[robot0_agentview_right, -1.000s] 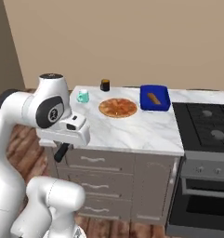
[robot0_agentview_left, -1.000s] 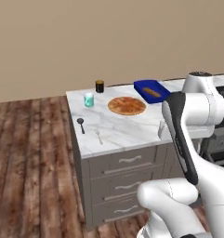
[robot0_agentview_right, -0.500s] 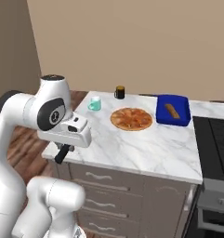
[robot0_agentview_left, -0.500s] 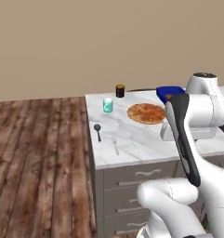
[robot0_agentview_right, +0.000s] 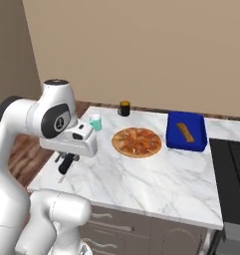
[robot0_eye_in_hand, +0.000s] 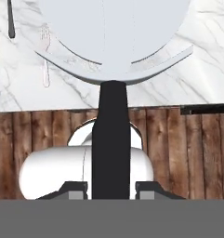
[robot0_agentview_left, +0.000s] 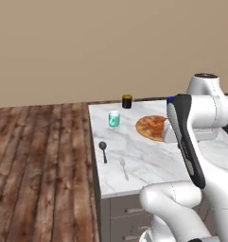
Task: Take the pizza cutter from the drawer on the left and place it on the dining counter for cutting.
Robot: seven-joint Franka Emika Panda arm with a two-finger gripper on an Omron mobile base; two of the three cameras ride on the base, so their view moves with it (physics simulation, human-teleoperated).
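- Already the gripper [robot0_eye_in_hand: 111,188] is clamped narrowly on the black handle of the pizza cutter [robot0_eye_in_hand: 112,69], fingers on either side.
- Straight out from the jaws runs the cutter's long axis, wheel blade at the far end.
- Beyond the blade lies the dining counter [robot0_eye_in_hand: 197,69]; probably well apart from it, though height is hard to judge.
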